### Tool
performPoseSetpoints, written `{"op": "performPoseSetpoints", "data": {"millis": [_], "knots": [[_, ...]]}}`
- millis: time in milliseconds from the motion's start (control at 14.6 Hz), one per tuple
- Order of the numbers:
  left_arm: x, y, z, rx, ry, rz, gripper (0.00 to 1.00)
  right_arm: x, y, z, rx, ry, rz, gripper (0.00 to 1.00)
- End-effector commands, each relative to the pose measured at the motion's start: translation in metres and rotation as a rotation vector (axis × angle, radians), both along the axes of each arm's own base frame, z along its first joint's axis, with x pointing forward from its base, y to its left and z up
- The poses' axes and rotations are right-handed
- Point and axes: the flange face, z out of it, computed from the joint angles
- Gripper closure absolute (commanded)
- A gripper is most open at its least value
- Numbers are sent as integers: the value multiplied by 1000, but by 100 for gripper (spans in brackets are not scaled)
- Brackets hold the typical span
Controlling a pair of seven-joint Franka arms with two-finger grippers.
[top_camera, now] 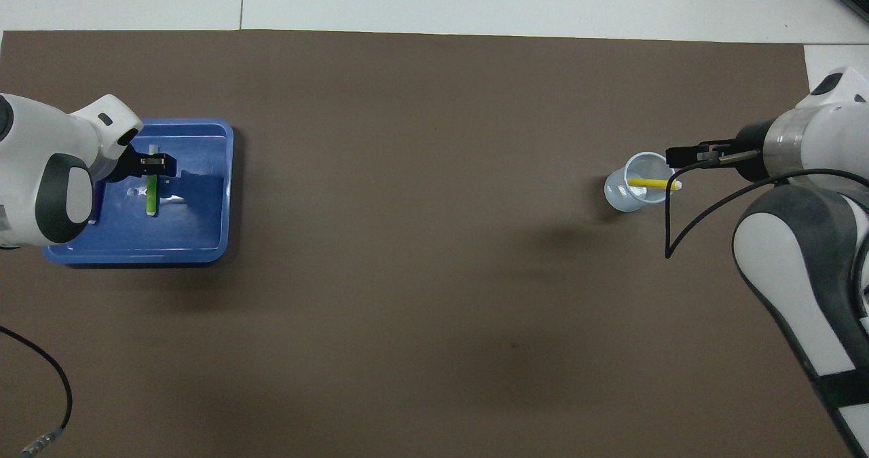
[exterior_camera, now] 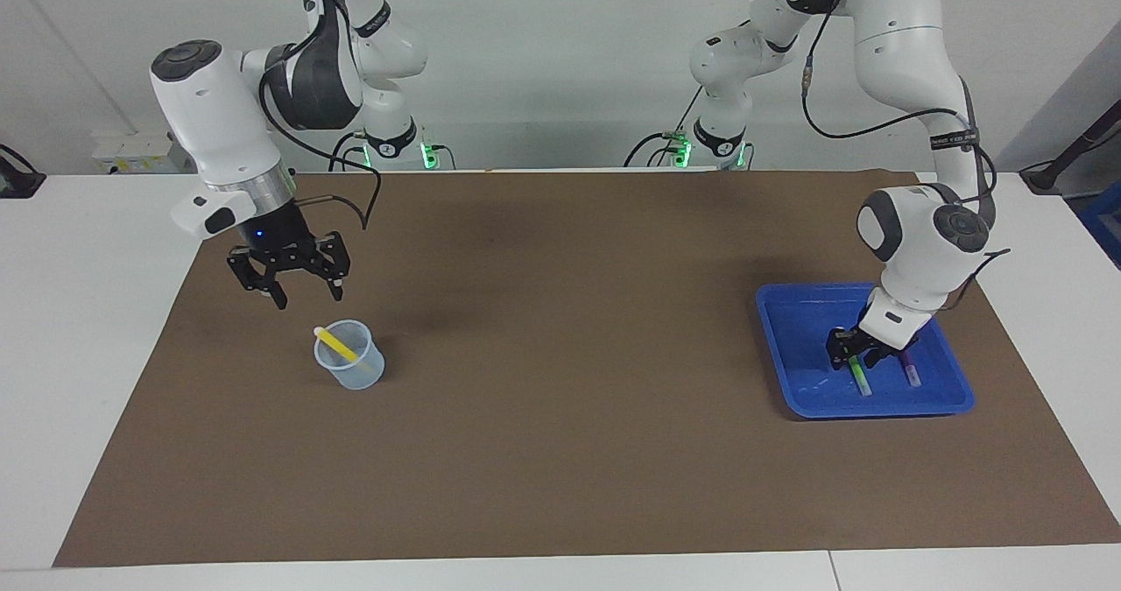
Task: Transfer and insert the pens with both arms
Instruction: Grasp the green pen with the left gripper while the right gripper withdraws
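green pen: thin bright-green marker pen (top_camera: 151, 196) in blue plastic tray (top_camera: 204, 241), long axis 12–6 in overhead view
left gripper (exterior_camera: 851, 347): straddles its 12 o'clock end, grip unclear
right gripper (exterior_camera: 304, 288): spread, empty, over clear plastic cup (exterior_camera: 352, 368) holding yellow pen (exterior_camera: 336, 344)

A brown mat (exterior_camera: 560, 451) covers a white table (exterior_camera: 79, 311) before a pale wall (exterior_camera: 543, 48).

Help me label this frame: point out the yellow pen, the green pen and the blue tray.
yellow pen (exterior_camera: 336, 346): facing view, mid-barrel, leaning in the cup.
green pen (top_camera: 150, 197): overhead view, green barrel.
blue tray (exterior_camera: 793, 337): facing view, bare floor.
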Motion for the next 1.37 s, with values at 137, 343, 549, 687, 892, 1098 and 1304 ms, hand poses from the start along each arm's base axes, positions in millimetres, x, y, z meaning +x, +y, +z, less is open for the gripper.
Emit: {"op": "performPoseSetpoints", "data": {"millis": [137,343,549,687,892,1098,1304], "knots": [[-2,4,0,4,-11,0,34,3,18,8,62,2,-78,17],[-2,4,1,4,-14,0,36,6,31,18,83,6,-125,17],[-3,11,0,5,-14,10,38,3,49,23,100,24,-164,17],[-3,12,0,5,-13,10,39,-2,67,25,112,46,-192,17],[-6,11,-4,5,-6,10,46,-11,89,28,127,76,-237,16],[-5,11,-5,4,-13,10,46,-17,93,28,127,123,-275,12],[-6,12,-6,4,-10,10,45,-19,97,27,127,134,-278,11]]}}
